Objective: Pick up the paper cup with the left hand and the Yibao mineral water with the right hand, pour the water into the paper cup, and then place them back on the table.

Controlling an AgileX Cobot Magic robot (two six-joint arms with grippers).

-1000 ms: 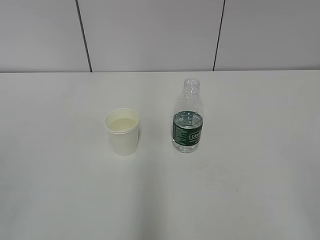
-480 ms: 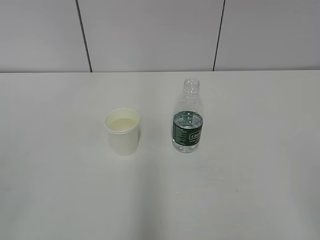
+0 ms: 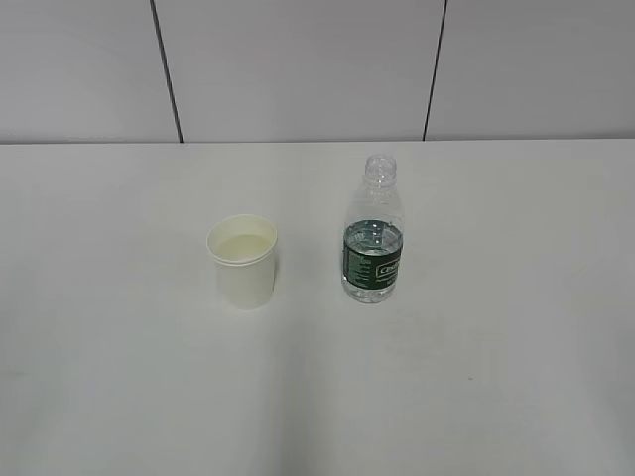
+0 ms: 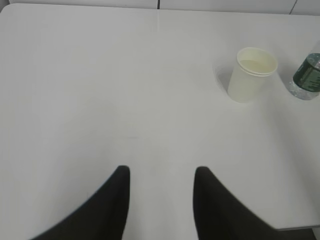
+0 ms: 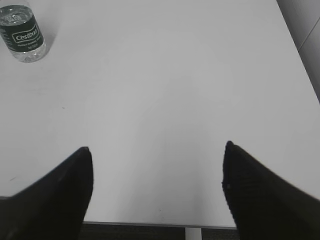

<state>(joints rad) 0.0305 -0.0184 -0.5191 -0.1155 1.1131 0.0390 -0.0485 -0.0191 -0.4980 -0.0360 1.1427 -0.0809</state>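
The pale cream paper cup [image 3: 243,262] stands upright on the white table [image 3: 119,377] with liquid inside; the left wrist view shows the cup [image 4: 251,74] at upper right. Right of it stands the uncapped Yibao mineral water bottle [image 3: 374,235] with its green label, partly filled; its lower part [image 5: 23,34] shows at the top left of the right wrist view. My left gripper [image 4: 161,171] is open over bare table, far from the cup. My right gripper [image 5: 157,148] is wide open near the table's front edge, far from the bottle. Neither arm appears in the exterior view.
A grey panelled wall [image 3: 298,69] rises behind the table. The table's front edge [image 5: 150,223] runs just under my right gripper, and its right edge [image 5: 299,50] shows at the upper right of the right wrist view.
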